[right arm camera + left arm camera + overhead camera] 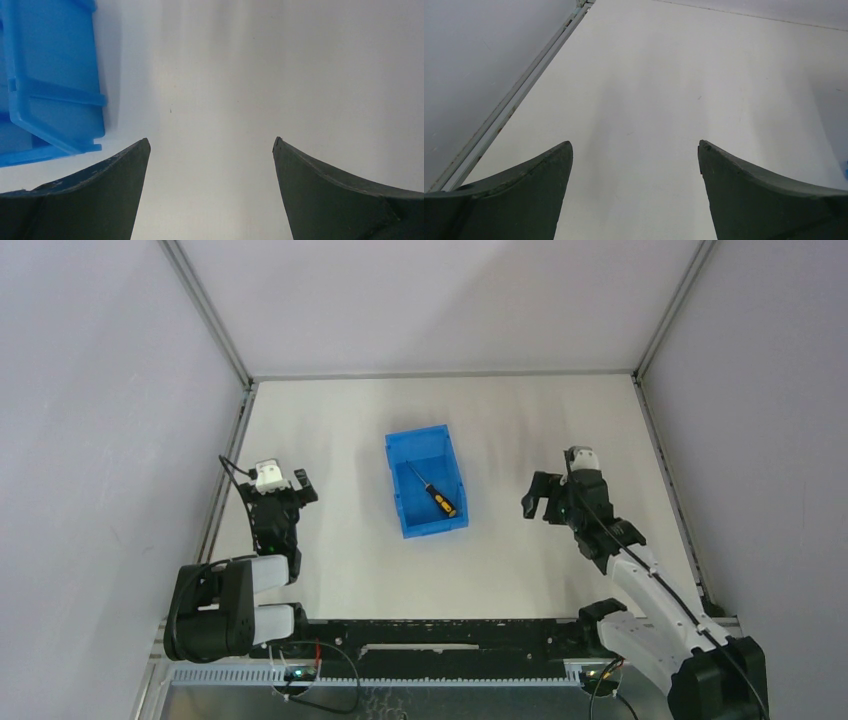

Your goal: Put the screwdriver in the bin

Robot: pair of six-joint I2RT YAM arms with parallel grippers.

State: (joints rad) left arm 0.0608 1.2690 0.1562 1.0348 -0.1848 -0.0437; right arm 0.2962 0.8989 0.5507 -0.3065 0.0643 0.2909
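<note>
The bin (393,485) is bright blue all over, with no pattern. The screwdriver (434,492) has a black-and-yellow handle and a thin dark shaft. The counter (330,430) is plain off-white. The left hand (634,145) and the right hand (210,142) both have matte dark grey-green fingers (524,192). The 2 arms (655,595) are black and white.

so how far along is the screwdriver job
Done, by the look of it: the screwdriver lies inside the bin, slanted across its floor. In hand: nothing. The left pincer and the right pincer are both open and empty, one on each side of the bin. Left to do: nothing that shows.
</note>
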